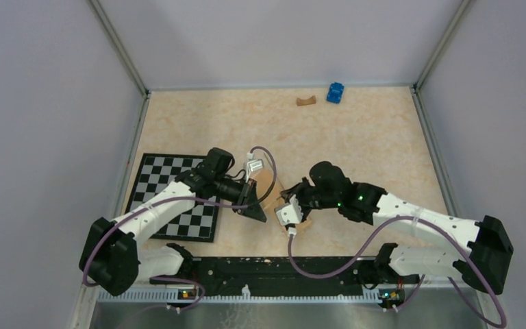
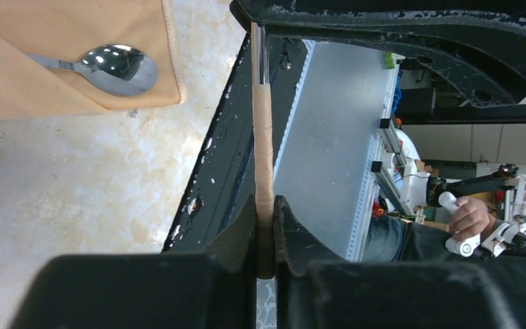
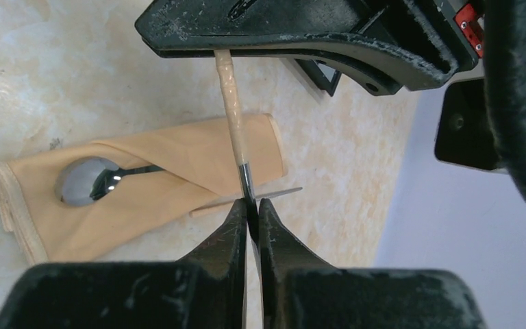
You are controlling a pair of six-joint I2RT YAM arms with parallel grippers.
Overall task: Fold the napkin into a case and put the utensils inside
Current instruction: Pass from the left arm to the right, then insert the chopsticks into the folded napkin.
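**Holding one utensil between both grippers above the folded napkin**

Finding 1, tools: the left gripper (image 2: 266, 205) has its jaws pressed together on the peach-wrapped handle of a slim utensil (image 2: 264, 137). The right gripper (image 3: 250, 205) has its jaws pinched tight on the bare metal part of the same utensil. The piece spans the short gap between the two tools and is clear of the surface. Its working end is hidden, so the type of utensil cannot be told.

Finding 2, task item: the peach-orange napkin (image 3: 130, 219) lies folded on the marbled table (image 1: 356, 137), directly under and between the two grippers near the front edge. A round-bowled spoon (image 3: 82, 181) rests on it, with the bowl exposed near one end and the handle tucked under a diagonal fold.

Finding 3, surroundings: a checkerboard mat (image 1: 164, 178) lies at the left side of the table, partly under the left arm. A blue toy car (image 1: 335, 92) and a curved brown wooden block (image 1: 306, 101) sit near each other at the far edge, well apart from the work
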